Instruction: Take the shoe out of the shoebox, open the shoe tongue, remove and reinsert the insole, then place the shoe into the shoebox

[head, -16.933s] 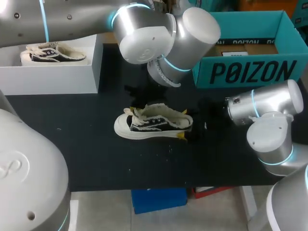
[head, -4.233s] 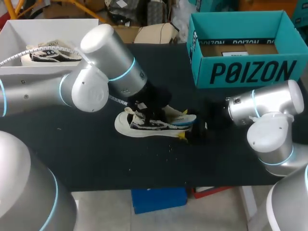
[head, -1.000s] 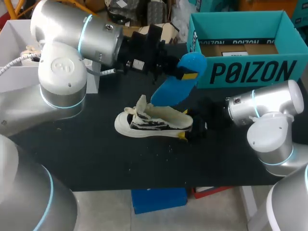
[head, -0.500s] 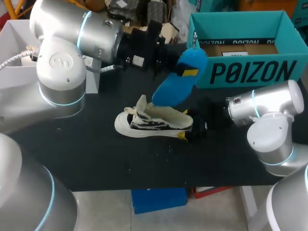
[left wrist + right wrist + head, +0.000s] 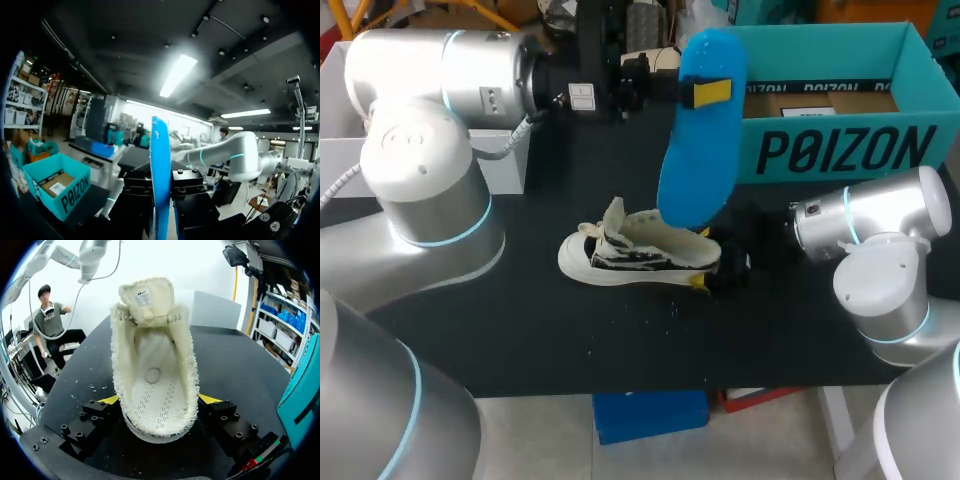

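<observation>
Left gripper (image 5: pixel 705 92) holds the one blue insole (image 5: pixel 698 160) aloft, pinched upright between its two fingers.
The single sneaker (image 5: pixel 640 255) lies on the black table (image 5: pixel 520 330), heel clamped by the right gripper (image 5: pixel 159 401); one teal shoebox (image 5: pixel 840 150) stands behind.

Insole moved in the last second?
Yes. The insole swung upright and rose; its top now reaches the teal shoebox rim.

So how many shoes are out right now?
1: the shoe lies mid-table, heel gripped by the right hand. The left arm mostly covers the white box, so another may be hidden.
</observation>
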Controlling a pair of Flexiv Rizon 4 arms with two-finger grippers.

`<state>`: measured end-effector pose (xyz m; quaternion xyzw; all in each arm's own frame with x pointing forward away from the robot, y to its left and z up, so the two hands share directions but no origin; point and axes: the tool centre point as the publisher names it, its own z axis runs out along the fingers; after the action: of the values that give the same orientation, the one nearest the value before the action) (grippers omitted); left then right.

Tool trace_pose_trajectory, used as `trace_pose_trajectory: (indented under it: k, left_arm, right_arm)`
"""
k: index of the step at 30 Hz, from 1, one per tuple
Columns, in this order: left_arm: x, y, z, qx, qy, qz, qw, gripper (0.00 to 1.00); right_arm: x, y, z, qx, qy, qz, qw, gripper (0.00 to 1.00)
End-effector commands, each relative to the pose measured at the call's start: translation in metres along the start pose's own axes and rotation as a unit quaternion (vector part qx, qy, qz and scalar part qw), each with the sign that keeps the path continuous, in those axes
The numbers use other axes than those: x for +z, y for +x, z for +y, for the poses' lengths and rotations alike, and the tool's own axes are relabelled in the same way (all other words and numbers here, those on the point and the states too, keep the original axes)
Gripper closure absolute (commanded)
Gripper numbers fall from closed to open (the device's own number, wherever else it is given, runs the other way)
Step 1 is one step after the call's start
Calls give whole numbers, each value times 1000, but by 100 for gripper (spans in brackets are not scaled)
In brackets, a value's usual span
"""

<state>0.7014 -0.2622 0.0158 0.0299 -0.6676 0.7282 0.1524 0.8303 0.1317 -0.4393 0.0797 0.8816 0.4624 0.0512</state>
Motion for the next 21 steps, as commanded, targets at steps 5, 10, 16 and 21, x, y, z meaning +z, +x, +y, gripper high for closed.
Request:
trace_pose_trajectory:
  k: [5,10,16,21]
  left_arm:
    - [-11,34,-11,-30,36,-28,999,100]
    - [-10,46,-18,-67,61,-4,996,100]
    - [-12,52,-22,-74,56,-6,996,100]
    - [-13,53,-24,-76,60,-5,995,100]
  right_arm:
    - [2,-1,-1,1,1,0,1000,100]
    - [2,-1,-1,1,1,0,1000,100]
    - [2,-1,-1,1,1,0,1000,100]
    - [2,-1,-1,1,1,0,1000,100]
